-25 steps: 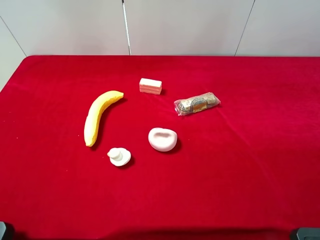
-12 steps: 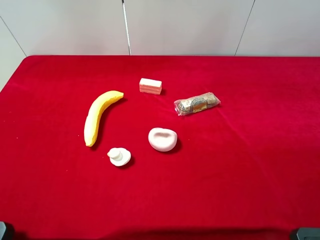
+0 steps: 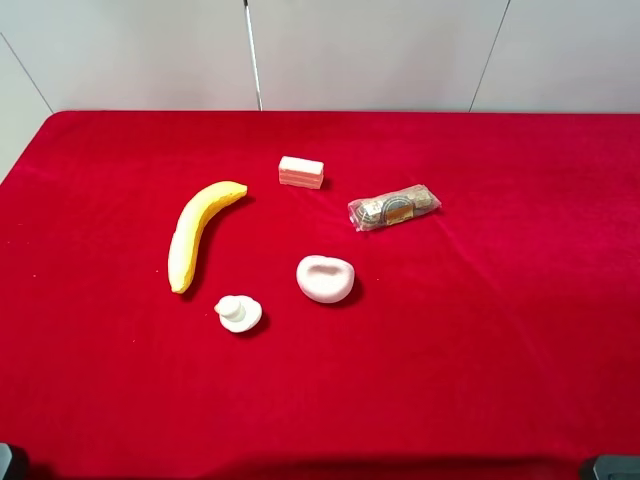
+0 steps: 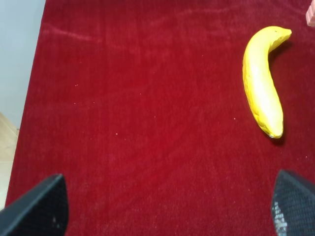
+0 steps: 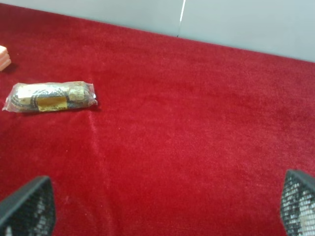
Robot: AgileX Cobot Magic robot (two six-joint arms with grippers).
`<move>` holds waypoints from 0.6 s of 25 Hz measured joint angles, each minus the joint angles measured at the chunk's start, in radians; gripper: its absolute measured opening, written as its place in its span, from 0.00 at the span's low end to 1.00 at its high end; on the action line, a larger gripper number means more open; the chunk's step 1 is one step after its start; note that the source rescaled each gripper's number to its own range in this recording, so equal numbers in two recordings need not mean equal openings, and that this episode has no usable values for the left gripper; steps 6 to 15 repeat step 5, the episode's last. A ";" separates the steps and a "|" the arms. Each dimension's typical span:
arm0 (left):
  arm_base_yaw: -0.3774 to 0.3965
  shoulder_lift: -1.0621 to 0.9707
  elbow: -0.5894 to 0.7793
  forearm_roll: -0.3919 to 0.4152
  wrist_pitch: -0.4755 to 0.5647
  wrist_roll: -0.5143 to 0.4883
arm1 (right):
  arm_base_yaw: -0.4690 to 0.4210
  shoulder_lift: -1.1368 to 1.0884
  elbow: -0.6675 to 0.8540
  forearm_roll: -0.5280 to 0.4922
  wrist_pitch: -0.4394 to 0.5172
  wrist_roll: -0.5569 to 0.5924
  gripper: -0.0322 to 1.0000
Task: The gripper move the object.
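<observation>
Pink-cream object [image 3: 301,172], long axis approx. left-right.

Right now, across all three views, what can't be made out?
- Small pink-and-cream layered block: whole from the high camera, but cut by the frame edge in both wrist views, only a sliver showing.
- Left gripper and right gripper: only fingertips show at the wrist frames' edges; the high view catches just dark corners.
- Clear-wrapped brownish snack packet: label too small and glary to read.
- Yellow banana: underside hidden against the red cloth.
</observation>
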 joint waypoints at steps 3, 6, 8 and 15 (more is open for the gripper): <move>0.000 0.000 0.000 0.000 0.000 0.000 | 0.000 0.000 0.000 0.000 0.000 0.000 1.00; 0.000 0.000 0.000 0.000 0.000 0.000 | 0.000 0.000 0.000 0.000 0.000 0.000 1.00; 0.000 0.000 0.000 0.000 0.000 0.000 | 0.000 0.000 0.000 0.000 0.000 0.000 1.00; 0.000 0.000 0.000 0.000 0.000 0.000 | 0.000 0.000 0.000 0.000 0.000 0.000 1.00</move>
